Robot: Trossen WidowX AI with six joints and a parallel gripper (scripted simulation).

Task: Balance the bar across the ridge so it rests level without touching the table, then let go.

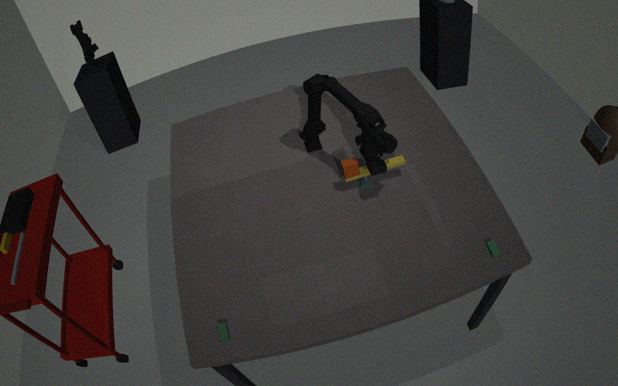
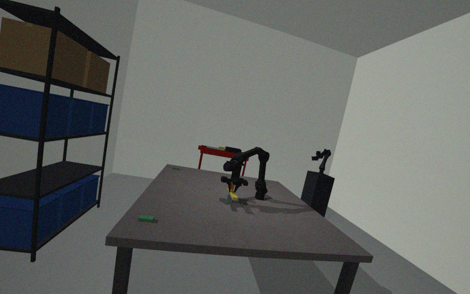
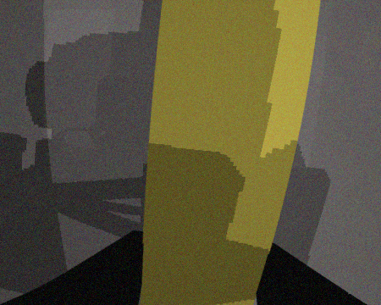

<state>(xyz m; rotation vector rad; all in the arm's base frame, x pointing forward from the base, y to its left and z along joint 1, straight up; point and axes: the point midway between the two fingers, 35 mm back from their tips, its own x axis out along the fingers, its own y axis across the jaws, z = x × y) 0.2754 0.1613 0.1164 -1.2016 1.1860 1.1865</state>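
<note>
A long yellow bar [image 1: 396,162] [image 2: 233,197] [image 3: 216,85] carries an orange block [image 1: 350,169] [image 2: 231,186] at one end. My gripper [image 1: 377,169] [image 2: 231,192] [image 3: 202,251] is shut on the bar, with one black finger at each side of it in the wrist view. The grey-blue ridge [image 1: 364,182] [image 2: 229,199] stands on the table under the bar, on the block's side of my fingers. The bar is above the table, and its shadow lies apart from it. Whether the bar touches the ridge top is hidden by the bar and gripper.
The brown-grey table [image 1: 254,230] [image 2: 211,226] bears one green block [image 1: 492,247] [image 2: 146,218] near its front right corner and another green block [image 1: 223,331] [image 2: 175,168] near its front left corner in the top view. A red cart [image 1: 88,297] stands off the table's left side.
</note>
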